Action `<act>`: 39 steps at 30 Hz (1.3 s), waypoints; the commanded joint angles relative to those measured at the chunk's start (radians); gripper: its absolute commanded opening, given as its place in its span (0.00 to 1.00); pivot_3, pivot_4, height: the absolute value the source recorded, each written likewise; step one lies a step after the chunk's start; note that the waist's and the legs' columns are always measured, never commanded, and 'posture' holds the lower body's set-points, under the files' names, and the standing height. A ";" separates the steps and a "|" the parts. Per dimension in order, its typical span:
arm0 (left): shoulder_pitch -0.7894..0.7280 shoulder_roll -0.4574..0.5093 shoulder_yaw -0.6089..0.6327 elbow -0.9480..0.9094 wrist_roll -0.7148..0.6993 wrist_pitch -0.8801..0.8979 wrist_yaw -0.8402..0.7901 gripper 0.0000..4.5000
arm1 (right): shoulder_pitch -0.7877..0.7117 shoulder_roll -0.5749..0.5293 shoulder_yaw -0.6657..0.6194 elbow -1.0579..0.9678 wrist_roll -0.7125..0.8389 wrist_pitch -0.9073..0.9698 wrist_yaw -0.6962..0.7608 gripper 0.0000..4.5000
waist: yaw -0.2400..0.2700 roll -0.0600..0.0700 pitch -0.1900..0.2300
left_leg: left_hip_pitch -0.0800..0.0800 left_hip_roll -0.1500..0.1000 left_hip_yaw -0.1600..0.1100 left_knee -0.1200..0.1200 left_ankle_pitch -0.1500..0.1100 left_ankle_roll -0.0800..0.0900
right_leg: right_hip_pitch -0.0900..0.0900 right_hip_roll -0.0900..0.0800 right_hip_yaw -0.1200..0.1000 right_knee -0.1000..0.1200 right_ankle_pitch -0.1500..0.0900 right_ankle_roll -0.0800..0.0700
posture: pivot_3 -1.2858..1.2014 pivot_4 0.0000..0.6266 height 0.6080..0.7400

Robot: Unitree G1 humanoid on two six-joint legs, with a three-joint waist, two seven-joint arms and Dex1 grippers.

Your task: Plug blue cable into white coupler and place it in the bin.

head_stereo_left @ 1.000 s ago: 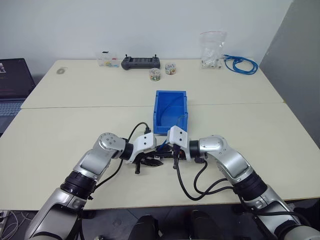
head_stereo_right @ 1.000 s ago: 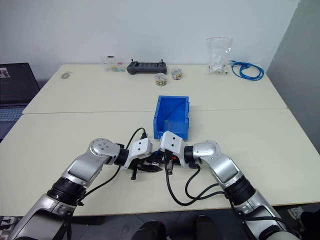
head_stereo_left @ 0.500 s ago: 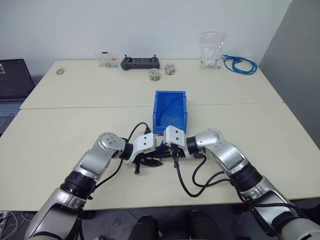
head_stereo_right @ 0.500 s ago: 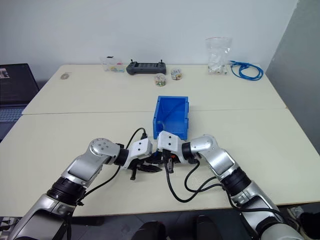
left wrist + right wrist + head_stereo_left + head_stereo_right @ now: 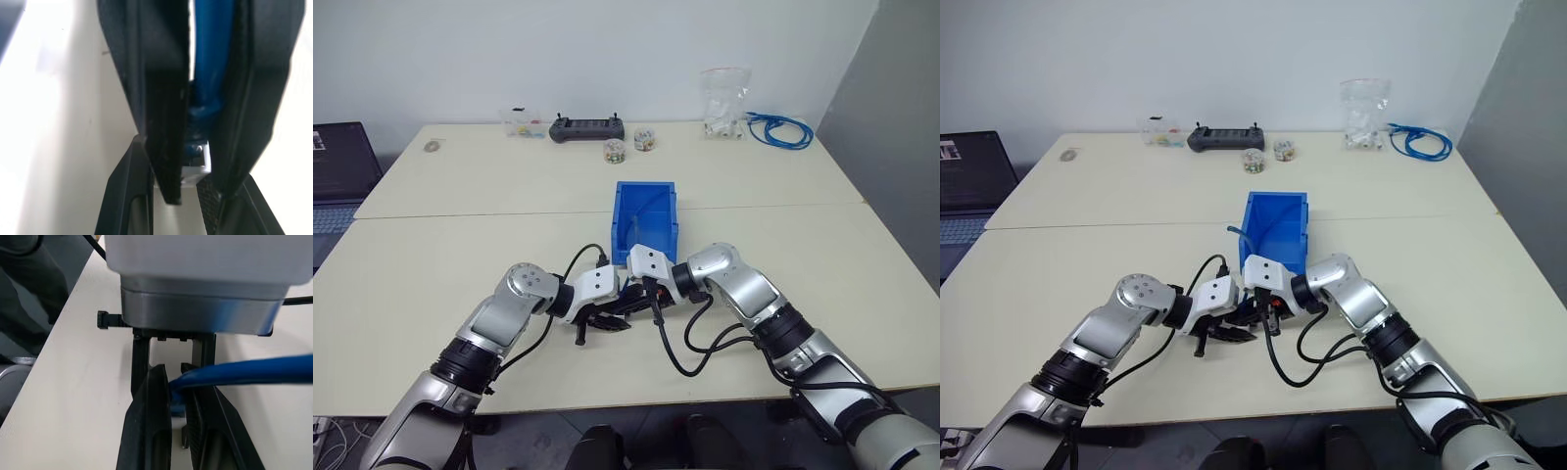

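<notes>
The right gripper (image 5: 177,396), clamped on the blue cable (image 5: 244,373), meets the left gripper (image 5: 195,161) pinching the white coupler (image 5: 196,164) at the bin's (image 5: 646,220) six o'clock; seating the plug looks underway, then binning.

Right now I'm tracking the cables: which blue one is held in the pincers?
The blue cable, a single strand pinched between the right pincer fingers. The coiled blue bundle lies untouched at the table's far right corner.
</notes>
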 commanded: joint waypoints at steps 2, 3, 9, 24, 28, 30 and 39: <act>0.017 0.007 -0.029 -0.008 0.023 0.026 0.000 0.18 | 0.061 0.019 0.119 0.103 -0.072 0.030 0.036 0.03 | -0.005 0.001 -0.002 | 0.005 0.000 0.000 -0.001 -0.001 0.001 | 0.005 0.000 0.000 0.000 -0.006 0.004 | 0.52 0.24 1.00; 0.018 0.007 -0.028 -0.009 0.024 0.028 0.001 0.18 | 0.065 0.019 0.116 0.097 -0.069 0.029 0.038 0.03 | -0.007 0.001 -0.004 | 0.006 0.000 0.000 -0.001 -0.001 0.001 | 0.005 0.000 0.000 0.000 -0.007 0.004 | 0.52 0.24 1.00; 0.046 0.013 -0.005 -0.003 0.024 -0.006 0.030 0.25 | 0.049 0.020 -0.005 -0.006 -0.015 0.030 -0.027 0.03 | -0.009 0.003 -0.008 | 0.006 0.000 -0.002 -0.001 -0.002 0.001 | 0.005 0.000 0.002 0.001 -0.007 0.004 | 0.52 0.24 1.00; 0.265 0.121 0.331 -0.282 -0.196 0.089 0.139 0.95 | 0.071 -0.050 -0.345 -0.386 0.225 0.281 -0.191 0.03 | -0.008 0.004 0.011 | -0.001 0.002 -0.005 0.000 -0.002 0.000 | 0.000 0.000 -0.001 0.000 -0.007 0.004 | 0.52 0.24 1.00; 0.226 0.097 0.391 -0.380 -0.243 0.199 0.239 1.00 | -0.031 -0.037 -0.469 -0.301 0.314 0.343 -0.244 0.03 | 0.003 0.003 0.017 | -0.002 0.002 -0.005 0.001 -0.002 0.000 | 0.000 0.000 0.000 0.000 -0.007 0.004 | 0.52 0.24 1.00; 0.215 0.096 0.390 -0.399 -0.247 0.219 0.260 1.00 | -0.064 -0.035 -0.488 -0.260 0.325 0.348 -0.258 0.03 | 0.004 0.003 0.017 | -0.002 0.001 -0.005 0.001 -0.002 0.000 | 0.000 -0.001 -0.001 0.000 -0.007 0.004 | 0.52 0.24 1.00; 0.069 0.090 0.302 -0.362 -0.179 0.224 0.327 1.00 | -0.495 -0.007 -0.405 0.570 0.099 0.171 -0.296 0.34 | -0.001 0.002 0.023 | -0.003 0.002 -0.001 -0.001 -0.002 -0.001 | -0.004 0.000 0.001 0.001 -0.002 -0.004 | 0.52 0.24 1.00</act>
